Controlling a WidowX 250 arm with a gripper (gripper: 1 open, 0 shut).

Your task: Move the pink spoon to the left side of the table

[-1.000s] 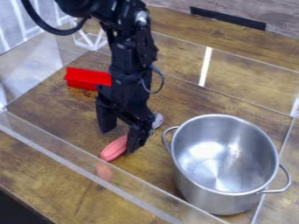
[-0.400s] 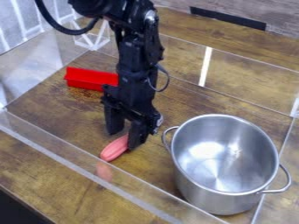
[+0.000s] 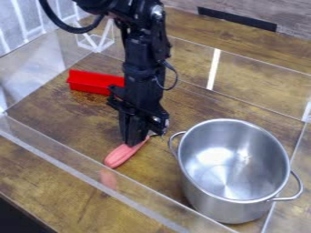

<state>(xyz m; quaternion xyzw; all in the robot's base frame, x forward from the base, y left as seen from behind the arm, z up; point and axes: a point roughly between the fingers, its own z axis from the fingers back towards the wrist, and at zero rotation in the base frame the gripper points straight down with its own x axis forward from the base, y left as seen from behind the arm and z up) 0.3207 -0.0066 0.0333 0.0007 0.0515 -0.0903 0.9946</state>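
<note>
The pink spoon [image 3: 119, 156] lies on the dark wood table [image 3: 61, 118] near the front wall, its salmon handle pointing toward the front left. Its bowl end is hidden under my gripper [image 3: 135, 138]. The gripper points straight down over the spoon's far end, and its black fingers are drawn close together around that end. The spoon still rests flat on the tabletop.
A bright red block [image 3: 90, 81] lies behind and left of the arm. A steel pot [image 3: 235, 168] with side handles stands just right of the spoon. Low clear acrylic walls [image 3: 67, 162] run along the front and the sides.
The fingers stood wide apart over the spoon's end and have now closed in on it. The arm has moved a little to the right, and the spoon has not shifted.
</note>
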